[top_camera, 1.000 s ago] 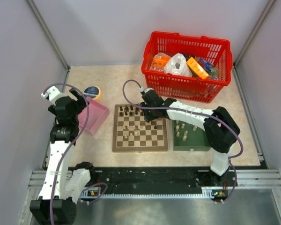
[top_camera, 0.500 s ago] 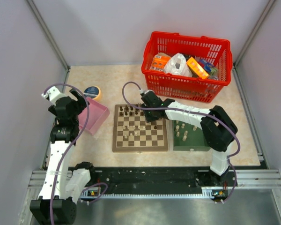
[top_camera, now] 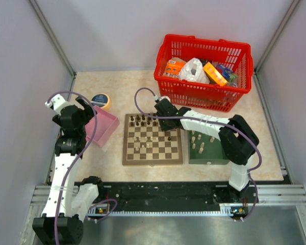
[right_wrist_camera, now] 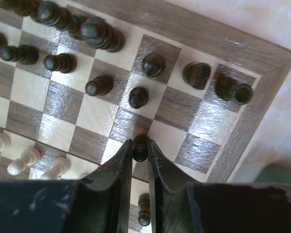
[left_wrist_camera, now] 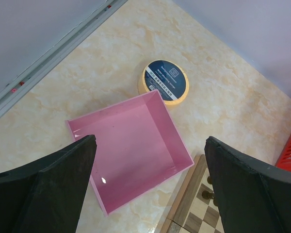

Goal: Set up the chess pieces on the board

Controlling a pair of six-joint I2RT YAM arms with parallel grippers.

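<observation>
1. Small dark brown turned chess pawn [right_wrist_camera: 140,149]: upright, clamped between the black fingers of the right gripper [right_wrist_camera: 140,143], over the square brown-and-cream wooden chessboard [right_wrist_camera: 209,38].
2. Likely target: vacant dark square just ahead and right of the fingertips.
3. Left gripper [left_wrist_camera: 149,145]: spread wide above the pink open box [left_wrist_camera: 117,127], well apart; right arm nearer.
4. Clamp visible in the right wrist view only; from above, hidden under the gripper.
</observation>
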